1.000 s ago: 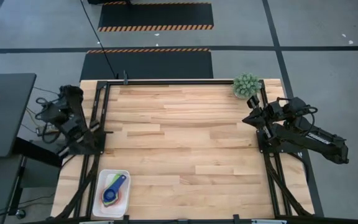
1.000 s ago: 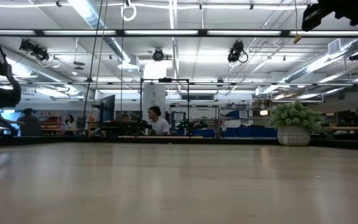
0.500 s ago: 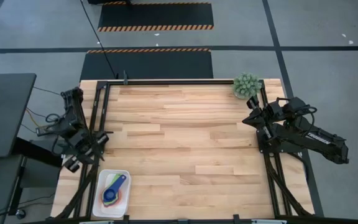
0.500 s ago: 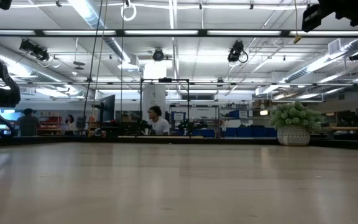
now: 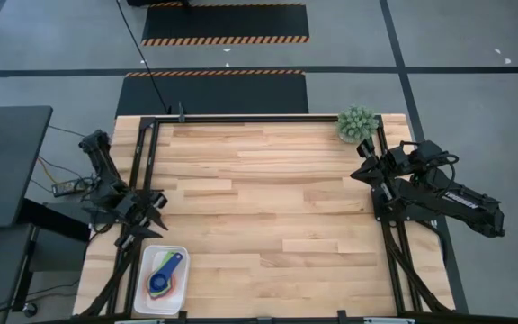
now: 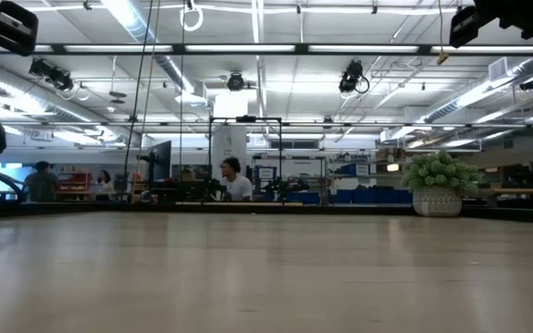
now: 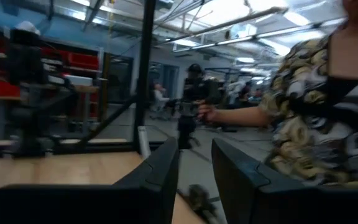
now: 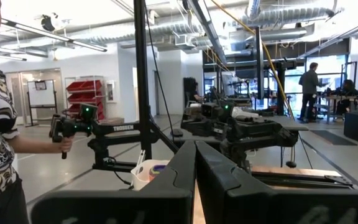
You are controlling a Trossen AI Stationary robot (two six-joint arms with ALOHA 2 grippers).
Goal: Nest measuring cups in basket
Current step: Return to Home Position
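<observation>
1. The left tool hangs over the left edge of the desk, about midway along that side. Its two dark fingers stand a little apart, with nothing between them.
2. Just in front of it, at the desk's front-left corner, lies the white basket. The tool is near the basket but does not touch it.
3. Inside the basket sit the measuring cups, nested into one stack. A blue one is on top with its flat handle pointing toward the back of the desk, and other colours show at its edges.
4. The right tool waits at the far right edge of the desk, well apart from the basket. Its fingers are pressed together on nothing.
5. A small green potted plant stands at the back-right corner, just behind the right arm.
6. Beyond the desk, a person in a patterned top stands with one hand on a black handle.
</observation>
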